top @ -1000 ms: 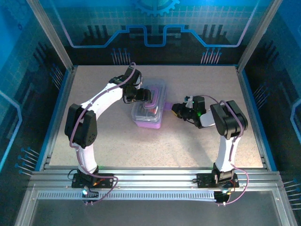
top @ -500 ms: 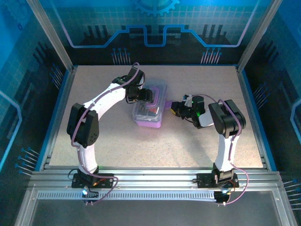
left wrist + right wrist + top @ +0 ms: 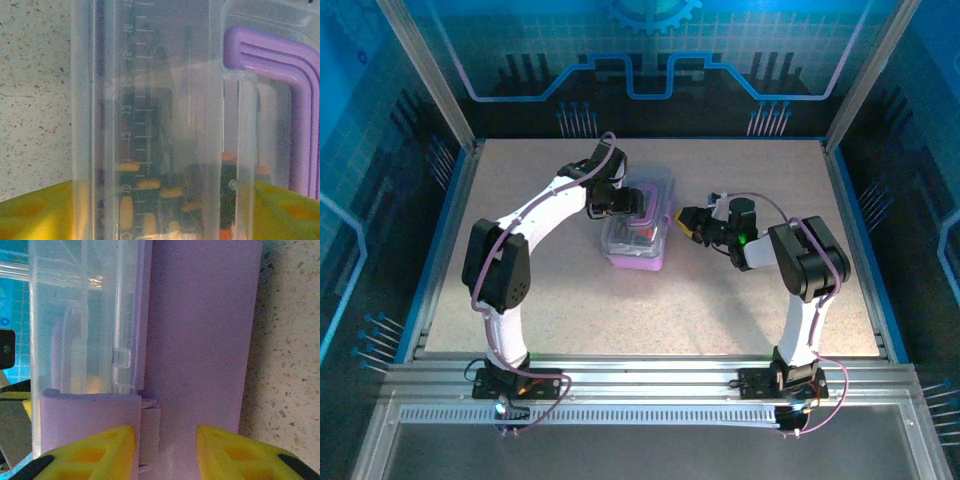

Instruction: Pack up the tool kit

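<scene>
We are closing tool kit (image 3: pixel 640 236), screwdrivers (image 3: pixel 131 210) inside: left pincer (image 3: pixel 633 205) gripping clear lid (image 3: pixel 165 75), right pincer (image 3: pixel 162 440) parted beside purple base (image 3: pixel 200 315). Next, likely: pressing lid until latched.

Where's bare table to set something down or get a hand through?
Free: the wide near strip of table between the case and the arm bases; the far strip behind the case. Crowded: mid-table, left claw over the case, right claw at its right side.
</scene>
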